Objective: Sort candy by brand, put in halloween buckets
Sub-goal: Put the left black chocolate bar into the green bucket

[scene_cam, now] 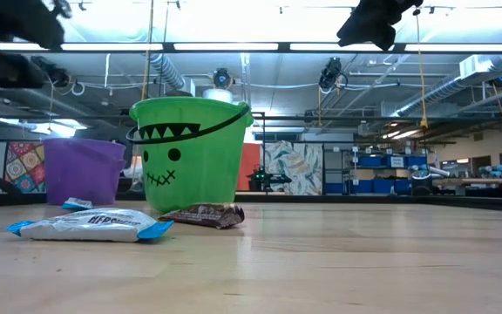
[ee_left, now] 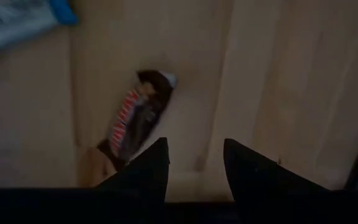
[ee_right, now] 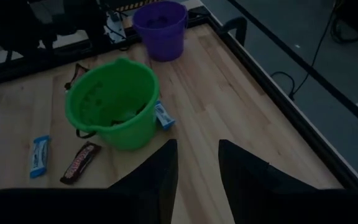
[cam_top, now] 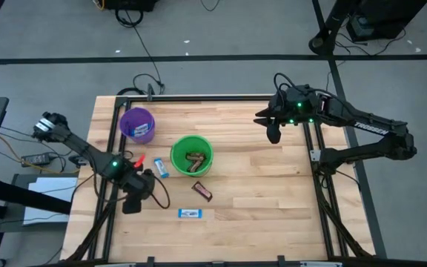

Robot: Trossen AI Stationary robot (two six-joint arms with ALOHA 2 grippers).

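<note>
Nearest the front edge: one blue bar (cam_top: pixel 189 213) flat on the table (cam_top: pixel 273 200), unsorted.

Just behind it: a brown bar (cam_top: pixel 202 191), also loose on the wood.

At near left: left gripper (cam_top: pixel 136 194) low over the boards, fingers parted by a moderate gap and gripping nothing. In its wrist view, sits just short of a second brown bar, with nothing between the fingertips.

Mid-table: green bucket (cam_top: pixel 191 154) upright, brown bars lying in the bottom. Touching or nearly touching its left side: a second blue bar (cam_top: pixel 160 167), not yet binned.

Farther back and left: purple bucket (cam_top: pixel 137 124), upright, contents hard to make out, possibly something pale inside.

Far right: right gripper (cam_top: pixel 273 132) hanging above bare table, well apart from both buckets and all candy, fingers moderately apart and empty.

Judging by the layout: partly done. Some brown candy already in the green bucket; four bars left on the table, two brown for green and, most likely, two blue for purple.
</note>
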